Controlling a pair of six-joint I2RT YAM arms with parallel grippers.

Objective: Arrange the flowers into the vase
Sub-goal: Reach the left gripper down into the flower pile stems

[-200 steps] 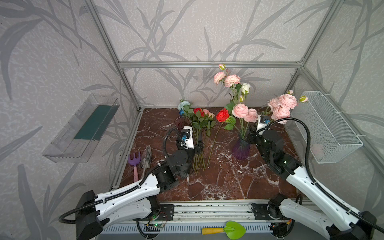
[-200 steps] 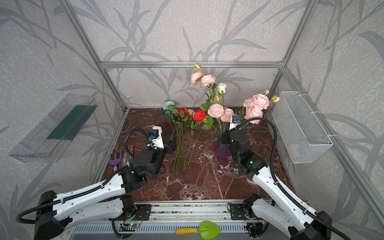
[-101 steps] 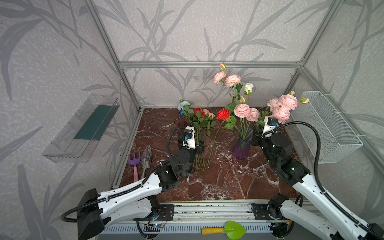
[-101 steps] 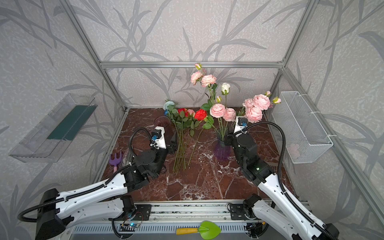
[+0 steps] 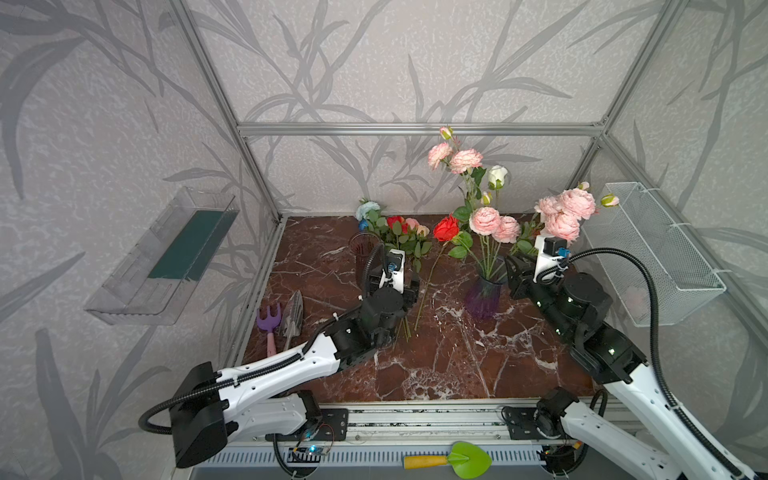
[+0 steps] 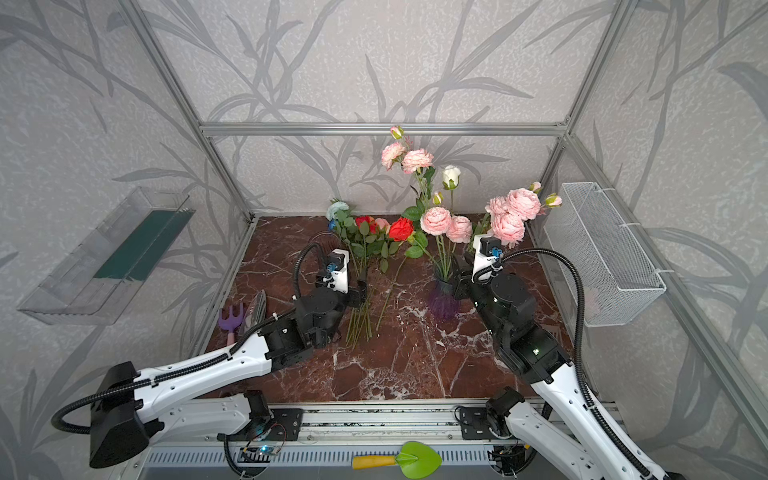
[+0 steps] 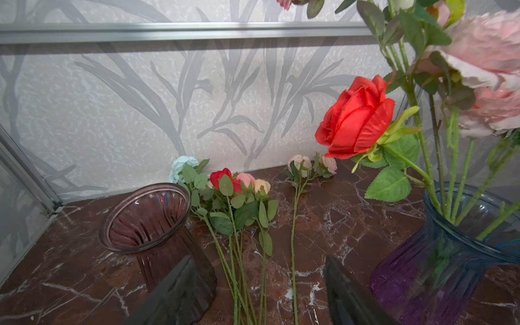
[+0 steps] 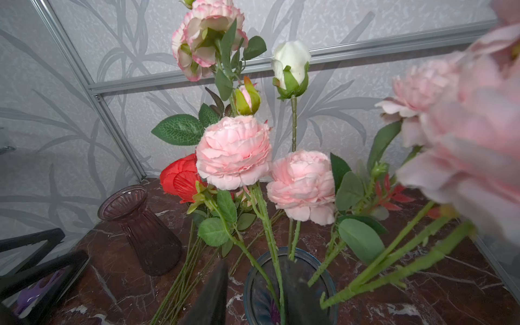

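The purple-blue glass vase (image 5: 483, 293) (image 8: 289, 284) holds several flowers: frilly pink blooms (image 5: 485, 220), a white rose (image 5: 497, 176) and a red rose (image 5: 446, 227) (image 7: 356, 118). A pink bunch (image 5: 565, 212) leans out to the right, its stem ends (image 8: 365, 278) at the vase mouth. My right gripper (image 5: 514, 270) (image 8: 259, 281) hovers open over the mouth, thin stems between its fingers. More flowers (image 5: 399, 239) (image 7: 236, 197) lie on the table beside a single stem (image 7: 294, 239). My left gripper (image 6: 360, 293) (image 7: 261, 295) hangs open over their stems.
An empty dark maroon vase (image 5: 363, 253) (image 7: 149, 222) stands close to the left gripper. A purple hand rake (image 5: 269, 322) and a trowel (image 5: 293, 311) lie at the table's left edge. A wire basket (image 5: 665, 257) and a clear tray (image 5: 166, 257) hang on the side walls.
My right arm has drawn back to the right from the vase and its jaws have widened; the pink bunch stays leaning there. My left gripper edged to the right over the lying stems.
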